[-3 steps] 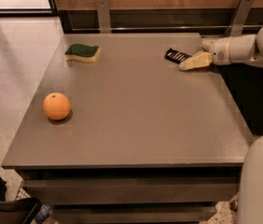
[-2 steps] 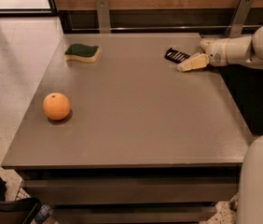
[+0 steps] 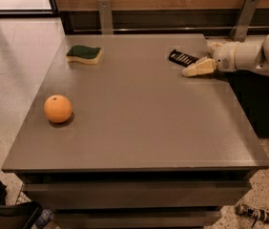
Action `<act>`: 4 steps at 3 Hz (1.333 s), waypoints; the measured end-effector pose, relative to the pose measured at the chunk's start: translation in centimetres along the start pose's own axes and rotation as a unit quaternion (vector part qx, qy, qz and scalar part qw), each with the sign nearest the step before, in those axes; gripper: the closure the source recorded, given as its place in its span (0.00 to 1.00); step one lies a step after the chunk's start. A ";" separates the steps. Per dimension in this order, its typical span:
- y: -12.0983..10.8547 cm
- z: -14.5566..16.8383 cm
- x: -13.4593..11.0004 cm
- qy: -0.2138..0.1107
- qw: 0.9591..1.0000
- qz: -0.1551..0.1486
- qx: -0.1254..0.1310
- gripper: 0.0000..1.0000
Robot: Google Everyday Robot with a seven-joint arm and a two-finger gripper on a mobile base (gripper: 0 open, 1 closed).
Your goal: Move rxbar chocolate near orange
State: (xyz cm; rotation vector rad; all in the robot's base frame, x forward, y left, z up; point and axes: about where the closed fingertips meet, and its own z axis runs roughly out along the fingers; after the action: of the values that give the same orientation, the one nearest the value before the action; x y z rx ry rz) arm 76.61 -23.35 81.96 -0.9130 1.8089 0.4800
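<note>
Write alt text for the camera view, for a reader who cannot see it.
The robot's gripper is low over the far right of the table, just beside the black rxbar. The orange sits alone near the left edge, and a green-and-yellow sponge lies towards the far left corner.

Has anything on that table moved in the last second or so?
Nothing has visibly changed. The gripper is in the same spot at the far right of the table, close beside the rxbar chocolate, which has not shifted. The orange and the sponge lie where they were.
</note>
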 end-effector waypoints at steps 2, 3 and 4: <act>2.0 -0.3 0.1 0.004 1.000 -0.008 0.005 0.39; 2.2 0.0 0.1 0.004 1.000 -0.008 0.003 0.70; 2.2 0.0 0.1 0.004 1.000 -0.008 0.003 0.93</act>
State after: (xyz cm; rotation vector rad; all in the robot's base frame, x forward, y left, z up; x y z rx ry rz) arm 74.94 -22.00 81.68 -0.9265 1.8083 0.4615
